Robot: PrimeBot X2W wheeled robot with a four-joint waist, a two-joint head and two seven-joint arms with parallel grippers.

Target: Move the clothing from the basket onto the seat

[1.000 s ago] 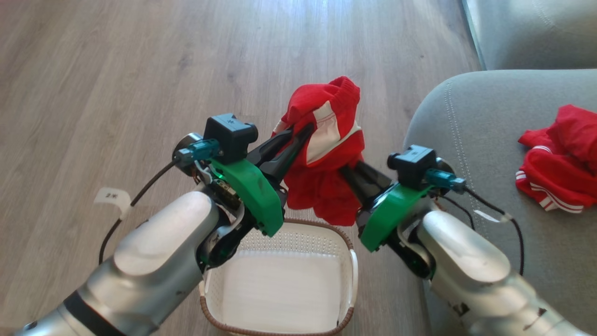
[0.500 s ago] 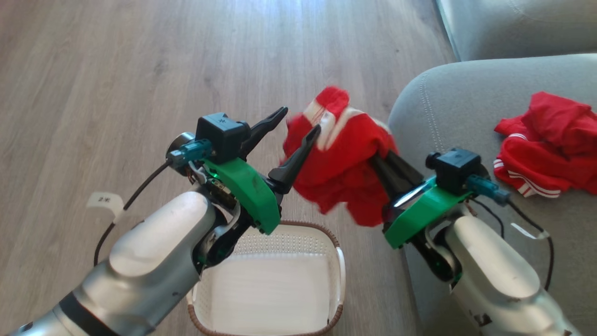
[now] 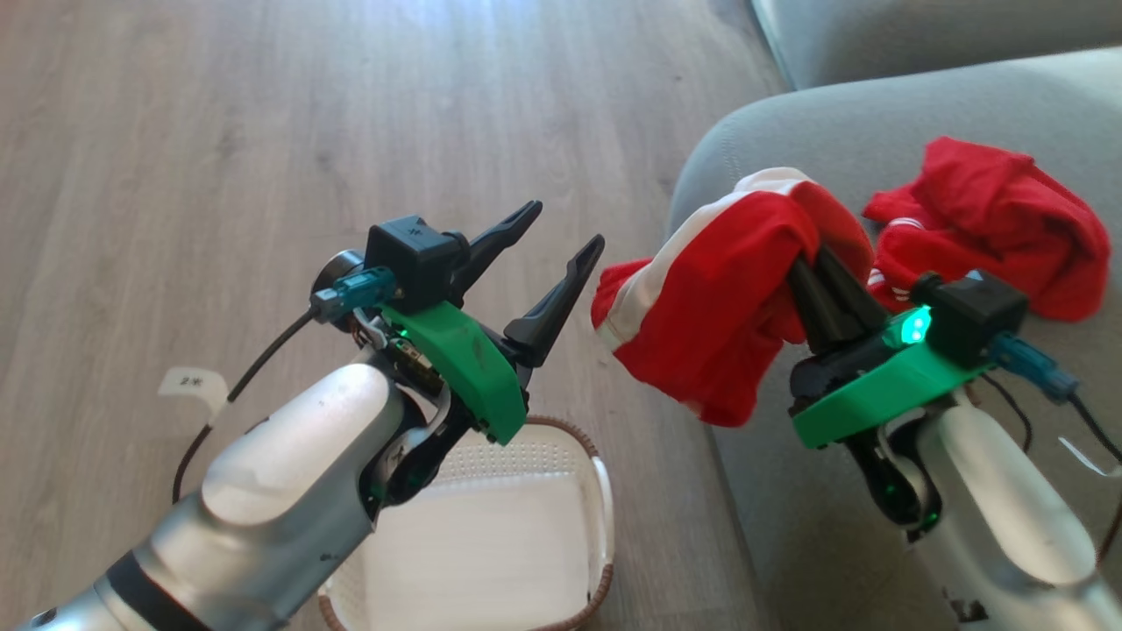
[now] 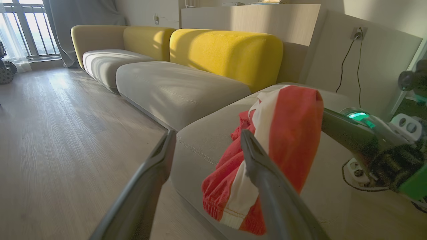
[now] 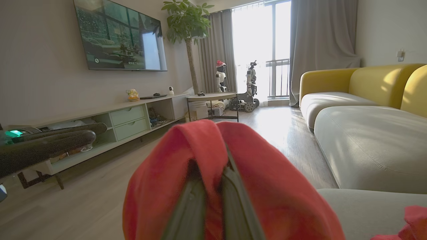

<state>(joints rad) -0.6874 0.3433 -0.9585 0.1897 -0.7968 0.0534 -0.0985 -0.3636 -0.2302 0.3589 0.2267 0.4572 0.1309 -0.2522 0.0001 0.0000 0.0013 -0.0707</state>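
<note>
My right gripper (image 3: pixel 811 258) is shut on a red garment with white trim (image 3: pixel 719 307), which hangs over the left edge of the grey seat (image 3: pixel 877 114). In the right wrist view the garment (image 5: pixel 267 186) wraps that gripper's fingers (image 5: pixel 191 206). A second red garment (image 3: pixel 990 223) lies crumpled on the seat to the right. My left gripper (image 3: pixel 565 223) stands open and holds nothing, left of the hanging garment. In the left wrist view the garment (image 4: pixel 287 140) hangs behind its right finger. The white basket (image 3: pixel 491 543) sits on the floor below, with no clothing showing inside.
Wooden floor (image 3: pixel 175 131) stretches to the left and ahead. Another grey cushion (image 3: pixel 920 26) lies beyond the seat. A sofa with yellow backs (image 4: pixel 227 50) runs along the wall. A TV unit (image 5: pixel 110 123) and a side table (image 5: pixel 211 98) stand across the room.
The left gripper opened and let go of the garment. The right gripper carried the garment right, over the seat's edge. The head camera turned right, shifting the scene left.
</note>
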